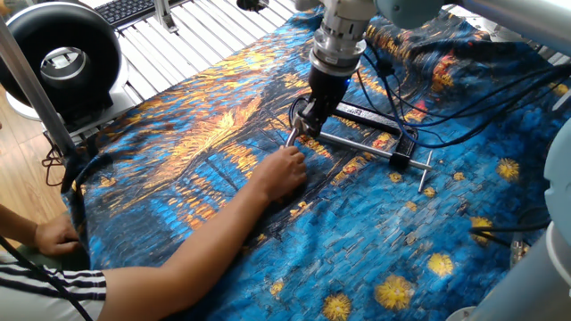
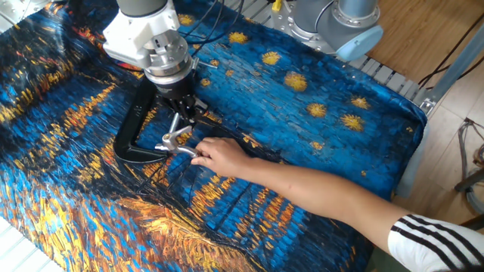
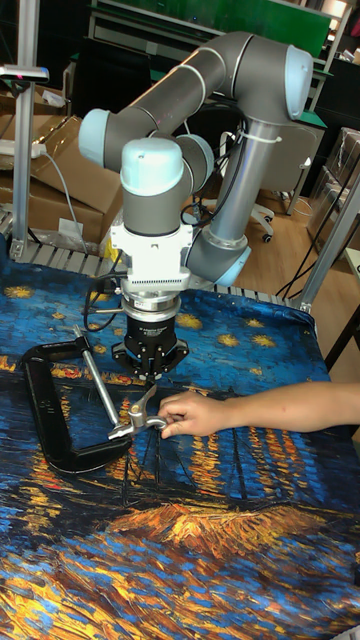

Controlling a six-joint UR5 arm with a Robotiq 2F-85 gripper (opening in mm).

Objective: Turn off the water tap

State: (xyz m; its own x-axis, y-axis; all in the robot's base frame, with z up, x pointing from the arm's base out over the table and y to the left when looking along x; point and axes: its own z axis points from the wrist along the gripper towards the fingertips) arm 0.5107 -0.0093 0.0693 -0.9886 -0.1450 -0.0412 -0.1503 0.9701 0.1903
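One fixed view: we see the gripper [image 1: 306,120] low over the water tap [image 1: 292,141], which sits in the black C-clamp [image 1: 393,134] on the blue cloth [image 1: 375,241], nearer its far edge than its near edge. A person's hand [image 1: 282,171] touches the tap's spout end. We cannot tell how the jaws stand here.

The other fixed view: the gripper [image 2: 181,109] is directly above the tap [image 2: 175,142]. The 3 fingers point at the lever, apparently just off it. Hand [image 2: 215,156] rests on the tap.

Tall fixed view: gripper [image 3: 150,378] hovers just above the tap [image 3: 140,415]; jaw gap unresolved. Clamp [image 3: 50,420] lies toward the cloth's left edge.

Progress, our judgement: approach mostly done; grasping and turning the lever remain.
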